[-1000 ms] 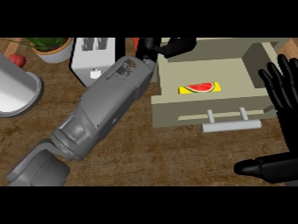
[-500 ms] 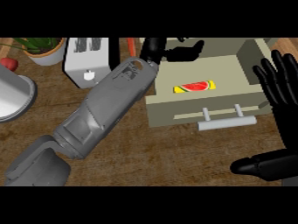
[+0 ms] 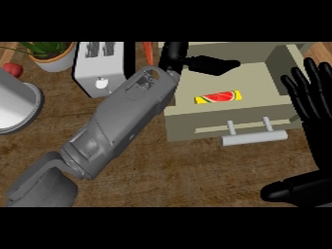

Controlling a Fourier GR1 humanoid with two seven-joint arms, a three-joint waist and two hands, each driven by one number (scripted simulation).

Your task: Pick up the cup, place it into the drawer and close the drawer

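Observation:
The cup [image 3: 217, 97], yellow with a watermelon picture, lies on its side inside the open beige drawer [image 3: 197, 127]. My left forearm crosses the counter from the lower left. My left hand [image 3: 201, 62] hovers at the drawer's far left corner, just beyond the cup, with its fingers stretched out and nothing in them. It does not touch the cup. At the right edge my right hand [image 3: 318, 99] rests open with fingers up, beside the drawer's right wall. The drawer's grey handle [image 3: 254, 139] faces me.
A white toaster [image 3: 100, 69] stands left of the drawer, with a potted plant [image 3: 53, 54] and a small red fruit [image 3: 11, 69] further left. A large grey-white cylinder [image 3: 3, 104] fills the left edge. An orange-red thing lies between the toaster and the drawer.
My left hand has shifted slightly right and its fingers now reach out over the drawer's far edge. The cup lies still in the drawer. The right hand has hardly moved.

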